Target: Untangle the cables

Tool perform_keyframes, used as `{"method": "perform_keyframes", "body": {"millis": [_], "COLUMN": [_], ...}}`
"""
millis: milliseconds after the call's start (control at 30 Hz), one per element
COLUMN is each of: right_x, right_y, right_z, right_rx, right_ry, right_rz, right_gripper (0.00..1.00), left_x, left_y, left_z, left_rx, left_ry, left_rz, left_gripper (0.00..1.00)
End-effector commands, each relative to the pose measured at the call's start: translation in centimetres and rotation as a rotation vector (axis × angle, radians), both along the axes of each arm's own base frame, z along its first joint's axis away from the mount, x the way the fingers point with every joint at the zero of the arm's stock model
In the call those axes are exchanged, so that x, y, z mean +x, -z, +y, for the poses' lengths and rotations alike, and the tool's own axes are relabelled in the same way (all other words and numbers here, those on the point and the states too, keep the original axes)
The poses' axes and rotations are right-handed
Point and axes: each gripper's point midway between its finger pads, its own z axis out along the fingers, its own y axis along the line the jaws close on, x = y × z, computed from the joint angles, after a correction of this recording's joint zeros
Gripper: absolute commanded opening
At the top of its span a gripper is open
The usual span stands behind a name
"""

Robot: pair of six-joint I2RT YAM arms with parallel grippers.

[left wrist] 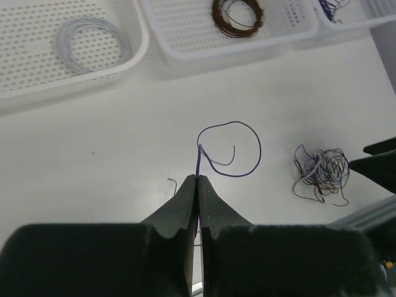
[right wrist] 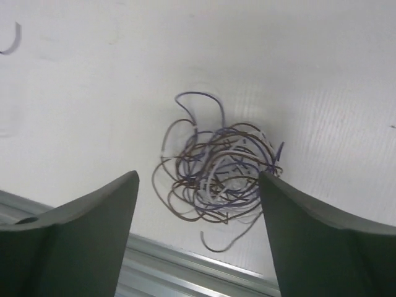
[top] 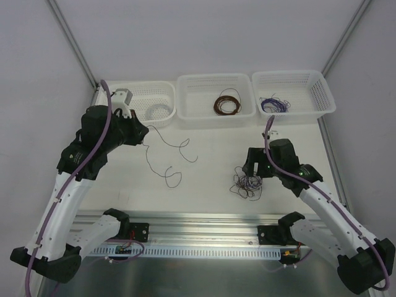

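Observation:
The cables form a small scribbly tangle [top: 246, 184] of purple, dark brown and pale grey wires lying on the white table right of centre. The tangle also shows in the left wrist view [left wrist: 322, 173] and the right wrist view [right wrist: 216, 176]. My left gripper [top: 143, 137] [left wrist: 198, 179] is shut on a single purple wire [left wrist: 229, 122] partway along its length, which lies apart from the tangle in loose curves [top: 149, 162]. My right gripper [top: 250, 167] [right wrist: 198, 175] is open, just above the tangle, with a finger on either side of it.
Three white baskets stand along the back: the left one [top: 148, 122] holds a white coil [top: 158, 111], the middle one [top: 215, 77] a brown coil [top: 228, 103], the right one [top: 288, 73] loose purple wires [top: 274, 105]. A metal rail [top: 204, 223] runs along the near edge.

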Motion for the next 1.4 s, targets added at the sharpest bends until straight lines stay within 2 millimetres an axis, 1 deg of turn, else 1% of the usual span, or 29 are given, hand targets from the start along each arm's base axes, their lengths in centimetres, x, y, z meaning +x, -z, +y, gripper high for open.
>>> {"method": "perform_keyframes", "body": {"millis": [0,33,67,100,133,167,200,233,267,300,333,400,467,533,567,600,633,667,700,733,767,833,900,933,967,1100,1200,1300,1367], "right_x": [0.3,-0.2,-0.4,-0.3,-0.6,-0.8,-0.9,-1.3,-1.8,-1.5,-2.1,-1.6,-1.9,-1.9,-2.2,-2.2,-2.2,-2.0,-1.8,-2.0,-1.8,-1.8,-2.1,-2.7,-2.2,-2.2,-2.0,-1.7,-1.3], "right_y": [-4.9,-5.5,-6.0,-7.0,-7.4,-8.2,-8.7,-9.2,-9.4,-10.6,-10.7,-11.4,-12.2,-12.6,-13.2,-13.5,-13.0,-13.6,-13.7,-13.2,-13.8,-13.7,-13.8,-13.9,-13.7,-13.8,-14.1,-14.6,-14.6], "right_z": [2.0,3.1,3.8,4.7,5.7,7.1,8.0,9.0,10.2,11.4,12.5,14.2,15.9,17.3,18.3,18.8,19.5,20.0,20.2,20.9,21.3,21.8,22.6,23.2,23.3,24.3,24.8,25.1,25.0], "right_rx": [0.007,0.017,0.023,0.045,0.053,0.083,0.108,0.14,0.163,0.2,0.218,0.255,0.292,0.311,0.332,0.337,0.326,0.332,0.329,0.325,0.336,0.337,0.35,0.36,0.346,0.347,0.353,0.367,0.365], "right_ry": [-0.136,-0.192,-0.229,-0.257,-0.315,-0.367,-0.396,-0.438,-0.482,-0.505,-0.541,-0.564,-0.599,-0.615,-0.634,-0.637,-0.643,-0.646,-0.64,-0.652,-0.646,-0.641,-0.651,-0.667,-0.639,-0.605,-0.573,-0.534,-0.501], "right_rz": [-0.151,-0.169,-0.189,-0.223,-0.248,-0.283,-0.303,-0.316,-0.324,-0.375,-0.388,-0.442,-0.488,-0.521,-0.552,-0.567,-0.564,-0.59,-0.599,-0.592,-0.614,-0.625,-0.636,-0.636,-0.644,-0.675,-0.699,-0.725,-0.738], "right_gripper": [0.86,0.89,0.94,0.97,0.99,1.0,1.0,0.97,0.97,0.97,0.97,0.97,0.97,0.97,0.97,0.97,0.97,0.97,0.97,0.97,0.97,0.97,0.97,0.97,0.97,0.99,0.95,0.87,0.77], "left_x": [-0.7,-0.5,-0.6,-0.5,-0.9,-0.9,-1.0,-1.3,-1.4,-1.5,-1.5,-2.1,-2.6,-2.8,-2.9,-3.2,-3.2,-3.4,-3.5,-3.6,-3.6,-3.7,-3.7,-3.8,-3.8,-4.0,-4.3,-4.4,-4.3], "left_y": [-1.6,-0.6,-0.2,0.1,1.1,1.4,1.7,2.2,2.4,2.6,2.8,2.8,2.6,2.6,2.5,2.2,2.2,2.1,1.9,1.7,1.5,1.0,0.5,0.2,0.0,-1.1,-1.4,-1.4,-1.6], "left_z": [-4.4,-5.0,-5.6,-6.3,-7.7,-8.2,-8.9,-10.0,-10.5,-11.1,-11.7,-12.8,-13.8,-14.5,-14.8,-15.2,-15.4,-15.6,-16.0,-16.1,-16.2,-16.6,-16.7,-16.9,-17.0,-17.7,-18.4,-18.8,-18.9], "left_rx": [-0.088,-0.081,-0.076,-0.071,-0.058,-0.055,-0.056,-0.057,-0.065,-0.067,-0.072,-0.085,-0.095,-0.098,-0.105,-0.11,-0.116,-0.12,-0.127,-0.141,-0.149,-0.165,-0.187,-0.204,-0.215,-0.283,-0.32,-0.351,-0.378], "left_ry": [0.181,0.194,0.207,0.222,0.262,0.27,0.288,0.318,0.327,0.337,0.349,0.374,0.399,0.409,0.415,0.425,0.42,0.422,0.429,0.419,0.417,0.419,0.402,0.399,0.394,0.383,0.378,0.359,0.344], "left_rz": [-0.031,-0.009,0.001,0.0,0.026,0.035,0.043,0.056,0.064,0.068,0.067,0.069,0.067,0.071,0.073,0.072,0.074,0.078,0.075,0.075,0.076,0.068,0.066,0.069,0.068,0.075,0.087,0.104,0.11], "left_gripper": [0.0,0.0,0.0,0.0,0.0,0.0,0.0,0.0,0.0,0.0,0.0,0.0,0.0,0.0,0.0,0.0,0.0,0.0,0.0,0.0,0.0,0.0,0.0,0.0,0.0,0.0,0.0,0.0,0.0]}}
